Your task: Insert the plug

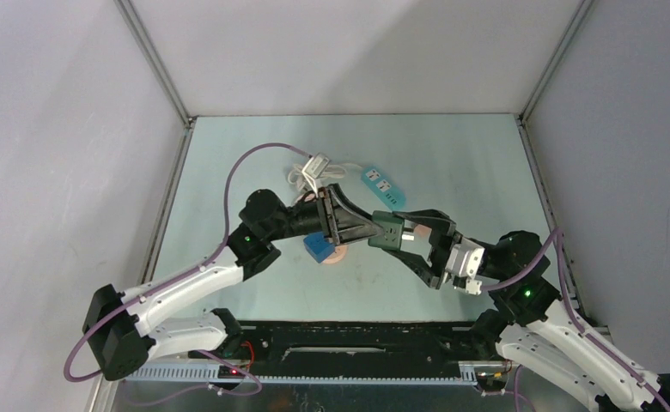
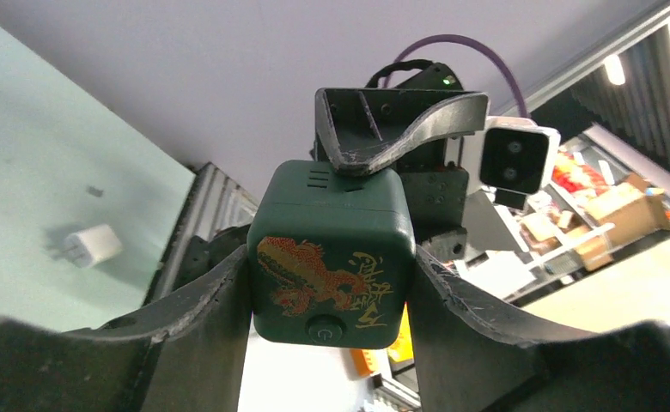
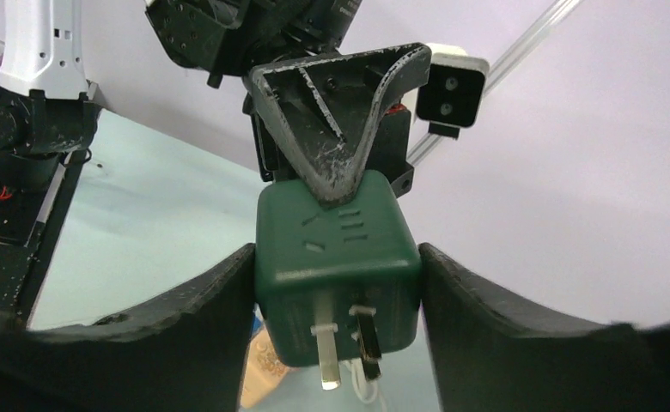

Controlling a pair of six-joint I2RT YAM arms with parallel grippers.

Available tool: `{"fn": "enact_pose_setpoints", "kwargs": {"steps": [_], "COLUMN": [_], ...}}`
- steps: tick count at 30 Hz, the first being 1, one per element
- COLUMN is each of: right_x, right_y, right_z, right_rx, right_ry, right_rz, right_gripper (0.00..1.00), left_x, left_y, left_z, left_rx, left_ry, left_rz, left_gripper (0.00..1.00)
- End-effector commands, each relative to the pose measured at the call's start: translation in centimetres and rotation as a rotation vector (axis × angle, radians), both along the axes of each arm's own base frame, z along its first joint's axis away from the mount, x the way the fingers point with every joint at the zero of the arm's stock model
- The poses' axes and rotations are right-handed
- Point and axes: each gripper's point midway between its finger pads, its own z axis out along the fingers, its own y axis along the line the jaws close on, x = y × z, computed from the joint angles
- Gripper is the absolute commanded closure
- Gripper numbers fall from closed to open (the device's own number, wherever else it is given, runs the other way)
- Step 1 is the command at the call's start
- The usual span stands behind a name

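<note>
Green plug (image 1: 389, 229) held in the air by both my grippers, just on the near side of the power strip (image 1: 381, 184).

My right gripper (image 3: 336, 257) clamps the cube by two sides, and my left gripper (image 2: 331, 273) pinches it from the opposite end. Its prongs (image 3: 327, 356) point back toward my right wrist, not at the power strip, so I judge it must be turned first. One face bears a gold dragon print (image 2: 301, 270) with gold characters I cannot read, above a power button (image 2: 323, 328).
</note>
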Motion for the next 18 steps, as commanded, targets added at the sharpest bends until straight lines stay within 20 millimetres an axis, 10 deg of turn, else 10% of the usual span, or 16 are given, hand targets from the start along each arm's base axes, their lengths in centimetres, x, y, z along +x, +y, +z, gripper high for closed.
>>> {"fn": "enact_pose_setpoints", "kwargs": {"steps": [1, 6, 18], "right_x": [1.7, 4.1, 15.3], "right_y": [-0.2, -0.9, -6.1], "right_z": [0.4, -1.0, -6.2], "right_rx": [0.019, 0.024, 0.159], "right_ry": [0.019, 0.169, 0.878], "right_rz": [-0.083, -0.196, -0.54], "right_gripper": [0.21, 0.01, 0.01], "left_x": [1.6, 6.8, 12.6], "left_y": [-0.1, 2.8, 9.4], "left_z": [-0.5, -3.9, -6.3], "left_rx": [0.097, 0.353, 0.626], "left_ry": [-0.114, -0.255, -0.374], "left_rz": [0.098, 0.413, 0.632], "left_gripper": [1.0, 1.0, 1.0]}}
